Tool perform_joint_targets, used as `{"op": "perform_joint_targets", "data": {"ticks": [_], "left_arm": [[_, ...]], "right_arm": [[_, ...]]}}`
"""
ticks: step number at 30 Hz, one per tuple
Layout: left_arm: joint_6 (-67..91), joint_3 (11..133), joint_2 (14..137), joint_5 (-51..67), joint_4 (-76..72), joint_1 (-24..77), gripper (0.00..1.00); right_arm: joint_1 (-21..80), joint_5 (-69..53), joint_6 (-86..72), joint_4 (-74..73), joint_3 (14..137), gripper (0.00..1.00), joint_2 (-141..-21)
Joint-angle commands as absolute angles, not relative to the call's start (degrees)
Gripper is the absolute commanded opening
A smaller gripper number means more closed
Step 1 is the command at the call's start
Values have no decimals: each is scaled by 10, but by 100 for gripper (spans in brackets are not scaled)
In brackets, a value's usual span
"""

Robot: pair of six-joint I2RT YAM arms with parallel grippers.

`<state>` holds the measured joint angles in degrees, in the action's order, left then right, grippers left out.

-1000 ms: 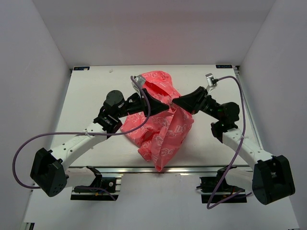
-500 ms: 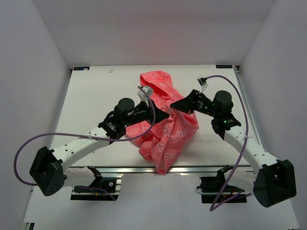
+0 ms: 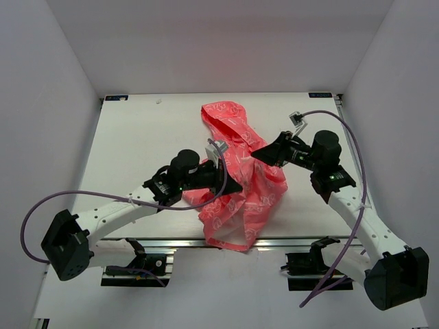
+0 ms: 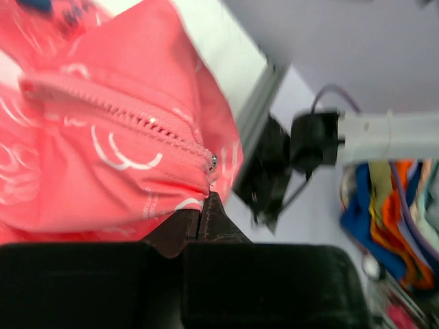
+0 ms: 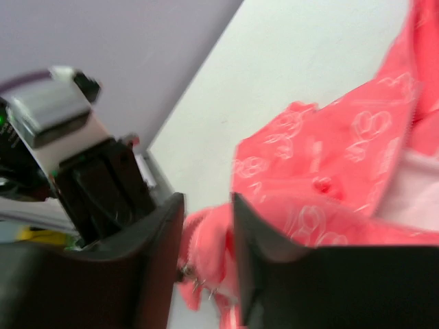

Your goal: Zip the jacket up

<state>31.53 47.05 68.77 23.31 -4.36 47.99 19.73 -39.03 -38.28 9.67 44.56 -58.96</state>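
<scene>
Pulled back toward its base, my left gripper point(image 3: 237, 186) pinches the jacket point(image 3: 240, 205) beside its zipper point(image 4: 137, 122). My right gripper point(image 3: 255, 156) reaches in level, fingers narrowly parted; I cannot tell whether it grips.

You have one jacket point(image 3: 241, 195) on one bench point(image 3: 137, 130). You count two arms, the left arm point(image 3: 116, 205) and the right arm point(image 3: 360, 219), each with one pincer, so two in all: the left pincer point(image 3: 237, 186) and the right pincer point(image 3: 255, 156). Two purple cables run out, the left cable point(image 3: 41, 201) and the right cable point(image 3: 329, 112). One zipper point(image 4: 137, 118) shows in your left wrist view. Two dark labels mark the bench's far corners, the left label point(image 3: 115, 98) and the right label point(image 3: 319, 94).
</scene>
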Motion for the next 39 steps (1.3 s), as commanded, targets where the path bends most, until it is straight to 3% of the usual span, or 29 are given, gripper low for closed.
{"op": "perform_joint_targets", "data": {"ticks": [1, 3, 4, 6, 8, 15, 20, 24, 32, 39], "left_arm": [[335, 448, 704, 316, 12, 489, 0], [355, 435, 708, 326, -25, 485, 0], [363, 429, 707, 330, -36, 481, 0], [384, 414, 702, 339, -75, 474, 0], [395, 408, 700, 347, -90, 471, 0], [410, 407, 695, 346, -93, 466, 0], [419, 403, 702, 359, -109, 466, 0], [437, 389, 708, 373, -139, 466, 0], [450, 371, 694, 372, -148, 466, 0], [453, 368, 699, 370, -149, 465, 0]], "right_arm": [[187, -338, -313, 65, 461, 43, -571], [189, -335, -284, 32, 467, 55, -568], [189, -336, -273, 19, 467, 66, -564], [190, -333, -243, -26, 472, 71, -550], [192, -328, -222, -61, 482, 88, -539], [241, -308, -170, -243, 494, 89, -477], [328, -322, -234, -252, 439, 89, -408], [405, -316, -306, -195, 366, 89, -389], [428, -319, -385, 0, 267, 89, -395], [447, -268, -408, 72, 248, 89, -400]]}}
